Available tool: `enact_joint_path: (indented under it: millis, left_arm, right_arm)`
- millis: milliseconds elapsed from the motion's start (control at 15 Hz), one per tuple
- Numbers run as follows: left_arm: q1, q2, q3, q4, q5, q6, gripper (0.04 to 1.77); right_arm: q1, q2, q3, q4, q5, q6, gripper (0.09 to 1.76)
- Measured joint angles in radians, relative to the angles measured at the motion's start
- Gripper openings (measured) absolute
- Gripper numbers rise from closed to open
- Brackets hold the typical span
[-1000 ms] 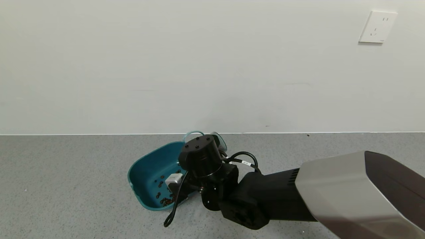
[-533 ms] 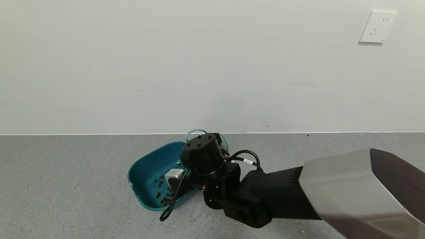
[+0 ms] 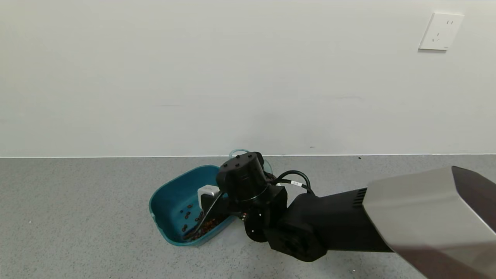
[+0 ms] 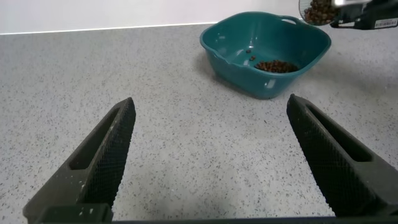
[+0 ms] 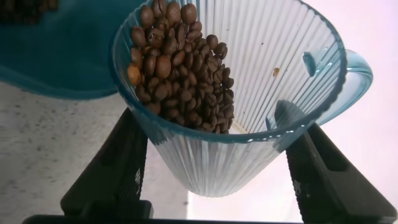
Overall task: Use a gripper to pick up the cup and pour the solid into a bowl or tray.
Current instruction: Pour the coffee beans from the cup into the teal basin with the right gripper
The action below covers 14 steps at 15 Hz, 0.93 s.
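Observation:
My right gripper (image 5: 214,168) is shut on the ribbed translucent cup (image 5: 249,143), one finger (image 5: 112,174) on each side of its body. The cup is tilted, with brown beans (image 5: 180,68) heaped at its lip over the teal tub (image 5: 62,62). In the head view the right wrist (image 3: 242,180) hides most of the cup; only its handle (image 3: 239,152) shows above the tub's (image 3: 170,193) far right end. A pile of beans (image 3: 207,224) lies in the tub's near corner. My left gripper (image 4: 211,155) is open and empty, well above the table, facing the tub (image 4: 267,46).
The tub stands on a grey speckled counter (image 3: 77,217) close to a white wall. A wall socket (image 3: 441,31) is at the upper right. A black cable (image 3: 201,223) from the right wrist hangs into the tub.
The right wrist has shifted right and turned further, tipping the cup more. More beans have dropped into the tub's near corner.

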Motion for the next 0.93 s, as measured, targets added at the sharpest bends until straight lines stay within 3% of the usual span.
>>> enact_joint_path:
  millis: [533, 800, 933]
  left_arm:
    - [0.0, 0.0, 0.0, 0.0, 0.0, 0.0, 1.75]
    - [0.0, 0.0, 0.0, 0.0, 0.0, 0.0, 1.75]
    - [0.0, 0.0, 0.0, 0.0, 0.0, 0.0, 1.75]
  right_arm:
    - [-0.042, -0.072, 0.009, 0.095, 0.008, 0.295, 1.34]
    - [-0.101, -0.095, 0.035, 0.095, 0.134, 0.354, 1.34]
    - [-0.134, -0.103, 0.037, 0.1, 0.154, 0.377, 1.34]
